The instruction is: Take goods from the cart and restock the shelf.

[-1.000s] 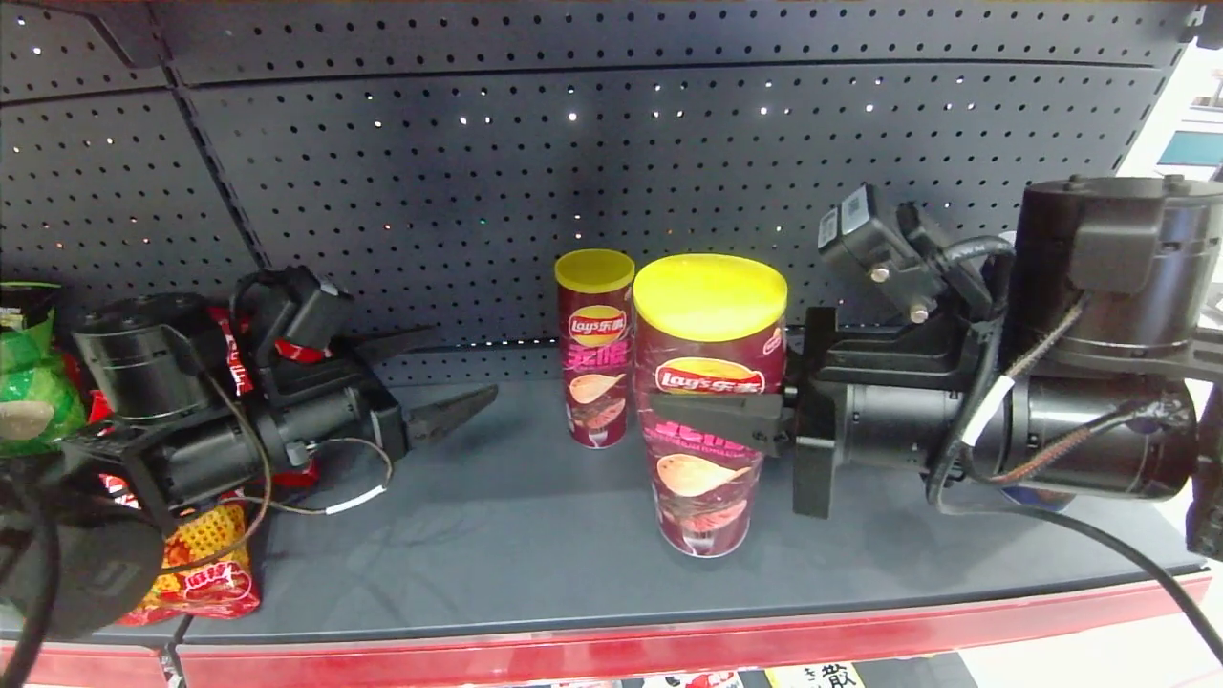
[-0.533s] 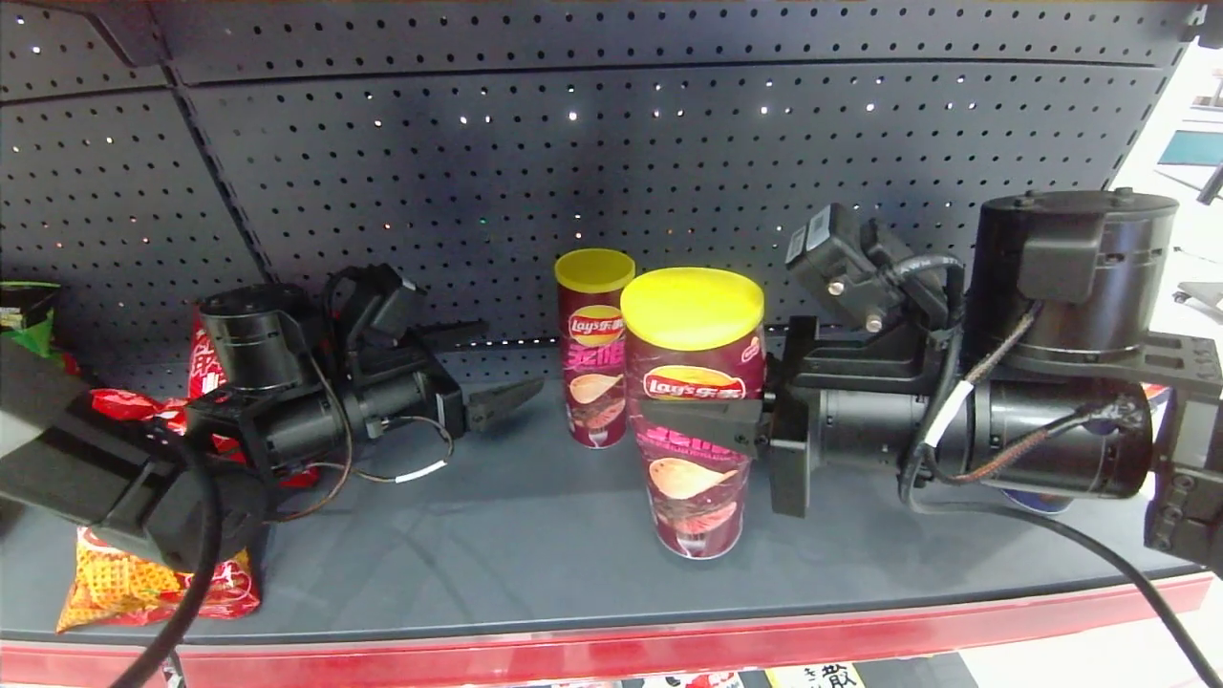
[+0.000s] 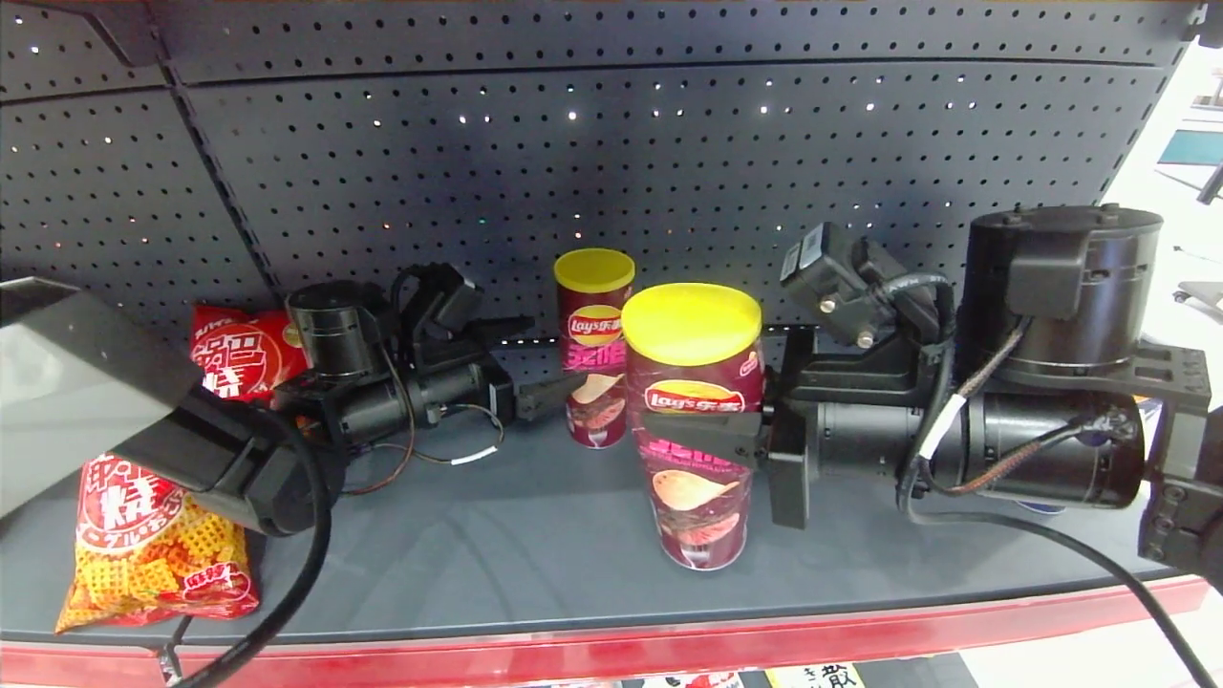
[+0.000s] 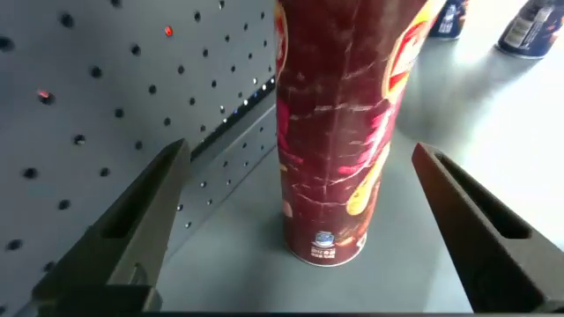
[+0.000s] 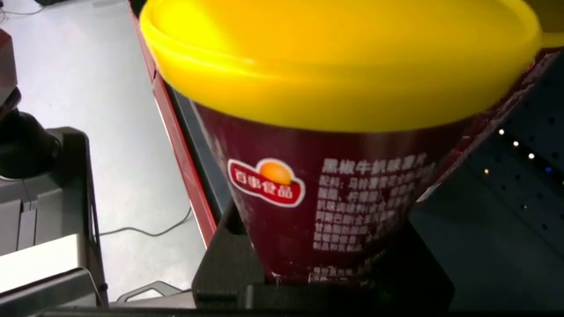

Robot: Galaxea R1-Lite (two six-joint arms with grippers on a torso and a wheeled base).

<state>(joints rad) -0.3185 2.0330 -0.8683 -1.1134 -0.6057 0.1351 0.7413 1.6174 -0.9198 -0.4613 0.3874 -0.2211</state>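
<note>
Right now the grey shelf (image 3: 497, 554) with its red front lip fills the lower half of my head view, and the dark pegboard back (image 3: 573, 153) spans the upper half.

From the right side of the frame, the right gripper (image 3: 697, 420) comes in level and is clamped on the front can (image 3: 695, 478), a tall maroon chip tube just right of centre. One finger crosses the can's front at mid-height and the other is hidden behind it. The can is upright, its base low over the shelf's front half; I cannot tell whether it touches the deck. Its yellow lid (image 3: 692, 322) is on.

From the left of the frame, the left gripper (image 3: 554, 352) points at the rear can (image 3: 594, 363), which stands upright against the pegboard, just behind and left of the front can. In the left wrist view its fingers (image 4: 141, 229) are spread wide, one on each side of that can (image 4: 335, 150), with a clear gap on both sides.

At the left edge, a red bag (image 3: 244, 354) leans near the back, and an orange bag (image 3: 153, 554) lies at the lower left by the lip.

Blue cans (image 4: 529, 26) stand farther along the shelf beyond the rear can.
</note>
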